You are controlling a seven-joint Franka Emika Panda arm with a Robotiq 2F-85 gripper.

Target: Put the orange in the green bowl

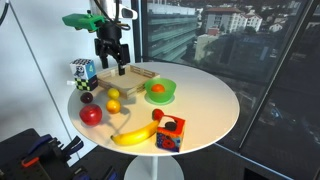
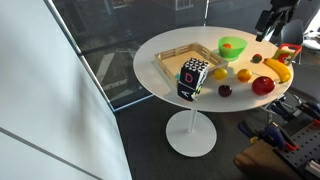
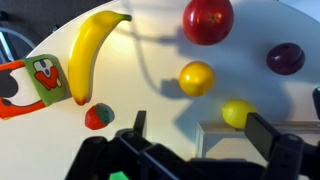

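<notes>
Gripper (image 3: 200, 128) — fingers (image 3: 265, 132) spread wide, holding nothing, above the table (image 1: 205, 100). Orange (image 3: 197, 78) — on the table ahead of the fingertips, between them; lemon (image 3: 238, 113) nearer one finger. Green bowl (image 1: 158, 92) — aside, well apart from the orange.

My hand (image 3: 200, 125) hangs over the white surface (image 3: 250, 38), fingers spread wide, nothing between them. Orange (image 3: 196, 78) mid-frame, lying apart from the rest; paler lemon (image 3: 238, 113) just beside one finger. Also noted: red apple (image 3: 207, 18), dark plum (image 3: 286, 57), banana (image 3: 88, 52), strawberry (image 3: 97, 117).
</notes>
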